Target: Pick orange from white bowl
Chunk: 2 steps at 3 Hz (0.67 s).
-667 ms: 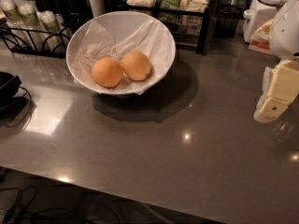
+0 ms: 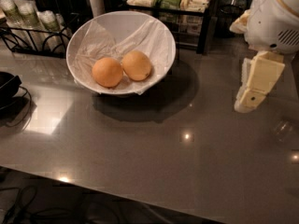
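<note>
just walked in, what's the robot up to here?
The arm's gripper hangs above the grey counter at the right of the view, well apart from the white bowl. The paper-lined bowl sits at the back left with two fruits side by side in it: the paler orange and, to its left, a deeper orange fruit. Neither has been touched, so the pick is not yet done.

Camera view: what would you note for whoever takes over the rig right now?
Tool: at the right over the table, well clear of the bowl, nothing in it.
Orange: the paler fruit, on the right inside the bowl, next to the deeper-orange fruit.
Done: nothing picked yet.
Left: reach the bowl, grasp the orange, lift it out.
</note>
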### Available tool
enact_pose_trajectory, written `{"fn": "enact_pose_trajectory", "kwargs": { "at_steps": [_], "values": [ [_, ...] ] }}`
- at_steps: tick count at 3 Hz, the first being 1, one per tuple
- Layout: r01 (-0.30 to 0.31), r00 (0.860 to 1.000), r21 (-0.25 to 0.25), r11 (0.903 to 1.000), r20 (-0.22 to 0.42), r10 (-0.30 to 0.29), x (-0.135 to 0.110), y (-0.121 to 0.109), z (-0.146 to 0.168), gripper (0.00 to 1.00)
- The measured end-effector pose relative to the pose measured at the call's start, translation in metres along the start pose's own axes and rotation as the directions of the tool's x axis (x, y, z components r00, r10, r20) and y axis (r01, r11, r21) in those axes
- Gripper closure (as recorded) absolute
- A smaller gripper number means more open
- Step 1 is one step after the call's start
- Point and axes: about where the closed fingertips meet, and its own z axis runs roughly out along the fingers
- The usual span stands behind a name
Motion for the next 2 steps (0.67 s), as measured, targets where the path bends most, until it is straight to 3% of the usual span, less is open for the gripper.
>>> {"fn": "enact_pose_trajectory", "kwargs": {
  "at_steps": [1,2],
  "values": [
    [0.086,0.995,0.012,0.9962,0.056,-0.086,-0.04,-0.0122,0.0043,0.0],
    [0.085,0.994,0.013,0.9963,0.062,-0.085,-0.0419,-0.0136,0.0049,0.0]
  ]
}}
